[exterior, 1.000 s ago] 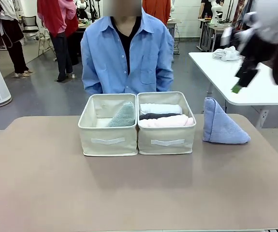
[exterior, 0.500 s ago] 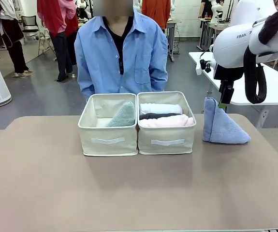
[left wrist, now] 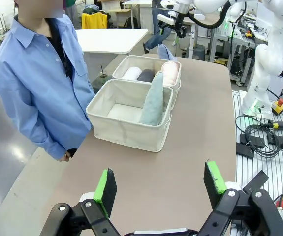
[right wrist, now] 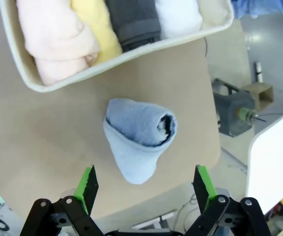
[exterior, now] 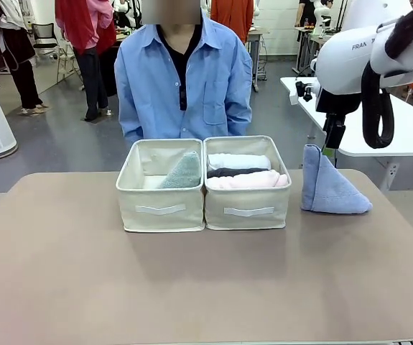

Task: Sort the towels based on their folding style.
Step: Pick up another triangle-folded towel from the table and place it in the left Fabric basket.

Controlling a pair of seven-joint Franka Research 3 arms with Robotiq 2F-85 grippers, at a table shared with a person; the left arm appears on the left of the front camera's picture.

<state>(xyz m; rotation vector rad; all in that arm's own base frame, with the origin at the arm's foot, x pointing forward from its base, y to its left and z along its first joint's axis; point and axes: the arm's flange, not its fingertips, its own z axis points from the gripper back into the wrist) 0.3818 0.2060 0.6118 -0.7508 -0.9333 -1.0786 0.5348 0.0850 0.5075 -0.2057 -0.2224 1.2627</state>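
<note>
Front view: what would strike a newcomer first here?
A lavender-blue triangle-folded terry towel stands alone on the table, right of two cream fabric bins, with the right arm's open end effector poised above it. The right bin holds rolled towels; the left, a sage-green triangle fold.

4 rolls (exterior: 246,174), grn fold (exterior: 183,172) binned; blue fold (exterior: 330,190) outside.

Right tool (right wrist: 145,184) swung in above lavender-blue towel (exterior: 330,190).
</note>
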